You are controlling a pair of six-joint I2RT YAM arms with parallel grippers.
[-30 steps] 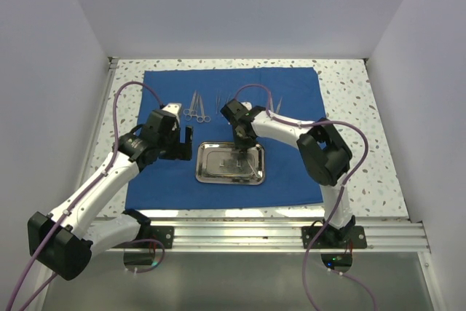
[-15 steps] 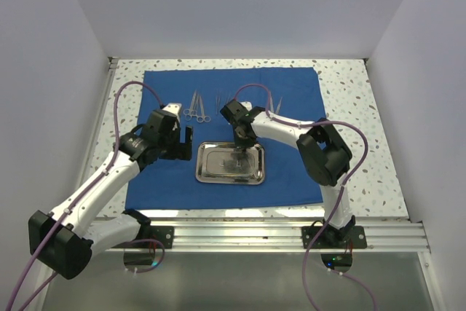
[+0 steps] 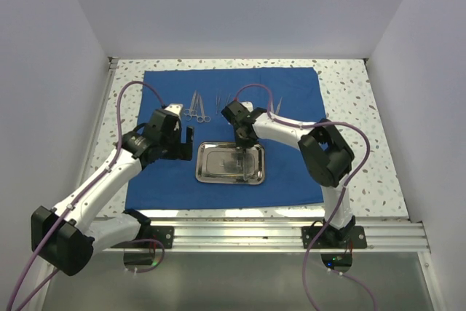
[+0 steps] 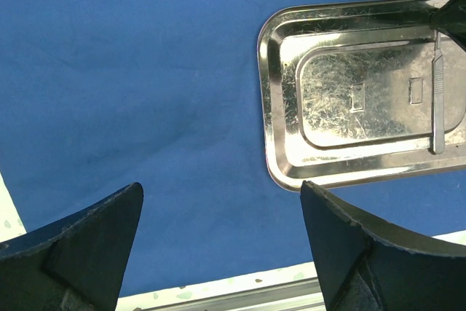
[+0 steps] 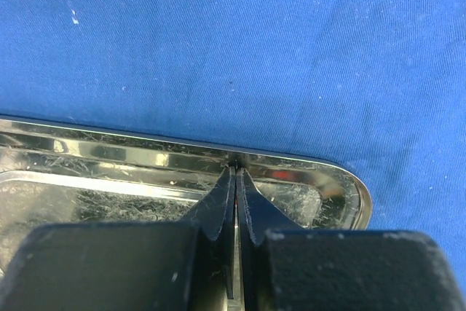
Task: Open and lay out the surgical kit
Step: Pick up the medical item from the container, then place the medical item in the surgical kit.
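The royal-blue drape (image 3: 291, 92) lies spread flat on the table, with the steel tray (image 3: 207, 174) on its near middle. My right gripper (image 3: 245, 146) reaches down into the tray's far right part. In the right wrist view its jaws (image 5: 237, 169) are shut on a thin steel instrument (image 5: 237, 253) just inside the tray rim (image 5: 342, 180). The left wrist view shows that instrument (image 4: 437, 100) lying lengthwise along the tray's right side. My left gripper (image 4: 220, 187) hangs open and holds nothing, over bare drape (image 4: 145, 71) left of the tray (image 4: 269, 92).
Scissors and forceps (image 3: 196, 107) lie in a row on the drape's far part, with thin tweezers (image 3: 222, 97) beside them. A speckled tabletop (image 3: 349, 92) surrounds the drape. White walls close in three sides, and a metal rail (image 3: 255, 234) runs along the near edge.
My right gripper's jaws have closed on the thin instrument in the tray. The left arm has barely shifted and stays open.
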